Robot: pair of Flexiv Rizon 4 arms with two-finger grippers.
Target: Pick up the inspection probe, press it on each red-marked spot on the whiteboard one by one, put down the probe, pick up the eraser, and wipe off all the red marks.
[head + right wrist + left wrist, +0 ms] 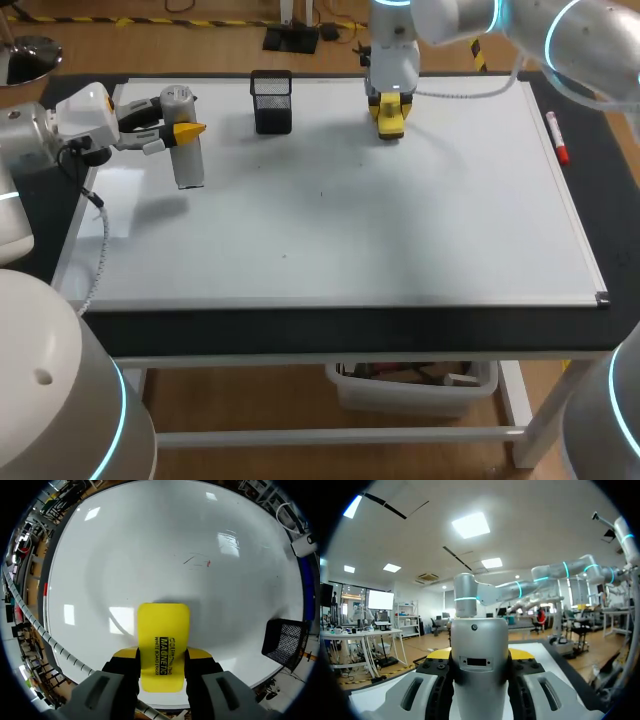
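Note:
The whiteboard (400, 220) covers most of the table. My left gripper (185, 132) hangs over its far left corner, shut on the grey cylindrical probe (187, 150), which points down above the board. In the left wrist view the probe (480, 660) fills the gap between the fingers of the left gripper (480, 655). My right gripper (390, 112) is at the board's far edge, shut on the yellow eraser (390, 122). The right wrist view shows the eraser (162, 645) in the right gripper (162, 656), close over the board. Faint red and grey marks (199, 561) lie ahead of it.
A black mesh pen holder (272, 100) stands on the board's far edge between the two grippers, and it shows beside the eraser as the mesh holder (285, 640). A red marker (557, 138) lies on the dark table strip right of the board.

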